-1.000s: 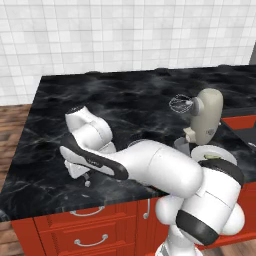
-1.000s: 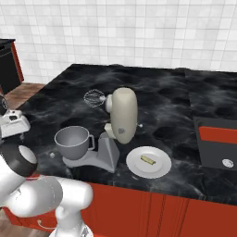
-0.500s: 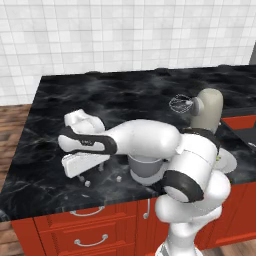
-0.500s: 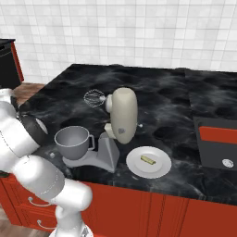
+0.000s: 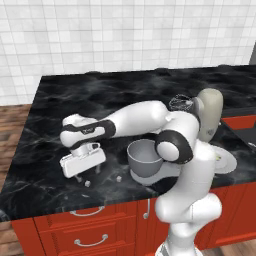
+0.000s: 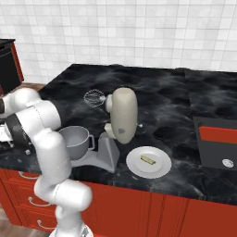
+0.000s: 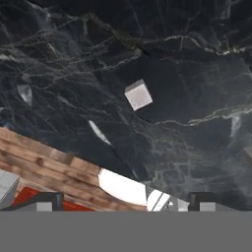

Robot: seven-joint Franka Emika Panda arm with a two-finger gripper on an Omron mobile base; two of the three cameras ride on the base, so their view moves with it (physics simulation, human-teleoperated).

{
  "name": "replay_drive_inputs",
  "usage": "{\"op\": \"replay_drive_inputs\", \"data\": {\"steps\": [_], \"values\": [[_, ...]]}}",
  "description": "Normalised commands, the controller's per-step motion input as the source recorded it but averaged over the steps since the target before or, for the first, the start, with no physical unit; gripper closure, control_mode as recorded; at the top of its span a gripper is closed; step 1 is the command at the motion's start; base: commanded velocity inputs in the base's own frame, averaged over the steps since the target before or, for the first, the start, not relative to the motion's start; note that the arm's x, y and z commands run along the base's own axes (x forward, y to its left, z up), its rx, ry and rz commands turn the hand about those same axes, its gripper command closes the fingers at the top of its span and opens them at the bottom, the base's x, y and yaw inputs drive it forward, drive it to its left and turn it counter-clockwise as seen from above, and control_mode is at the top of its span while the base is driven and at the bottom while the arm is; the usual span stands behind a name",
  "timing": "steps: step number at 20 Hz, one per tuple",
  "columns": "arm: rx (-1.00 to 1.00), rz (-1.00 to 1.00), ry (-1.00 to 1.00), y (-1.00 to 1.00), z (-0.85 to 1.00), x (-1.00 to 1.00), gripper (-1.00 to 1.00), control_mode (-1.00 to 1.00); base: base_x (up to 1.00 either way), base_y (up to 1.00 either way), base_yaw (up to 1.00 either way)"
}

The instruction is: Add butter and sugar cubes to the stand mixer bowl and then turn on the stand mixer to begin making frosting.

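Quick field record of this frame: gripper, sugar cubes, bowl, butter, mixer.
gripper: open, above counter near front edge, holding nothing
sugar cubes: two on counter left of bowl, one under gripper
stand mixer bowl: on mixer base, looks empty
butter: on white plate, right of mixer
stand mixer: head tilted up, whisk raised
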Motion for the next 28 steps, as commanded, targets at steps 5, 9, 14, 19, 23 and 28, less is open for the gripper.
{"op": "replay_drive_inputs", "data": {"steps": [5,9,14,19,23,28], "values": [[-0.05,0.00,0.00,0.15,-0.26,0.29,-1.00,-1.00,0.00,0.00,0.00],[-0.02,0.00,0.03,0.04,-0.26,0.23,-1.00,-1.00,0.00,0.00,0.00],[0.00,0.00,0.03,0.00,-0.36,0.16,-1.00,-1.00,0.00,0.00,0.00],[0.00,0.00,0.00,0.00,-0.26,0.09,-1.00,-1.00,0.00,0.00,0.00],[0.00,0.00,0.00,-0.08,-0.11,0.00,-1.00,-1.00,0.00,0.00,0.00],[0.00,0.00,0.00,-0.28,-0.09,0.00,-1.00,-1.00,0.00,0.00,0.00]]}}
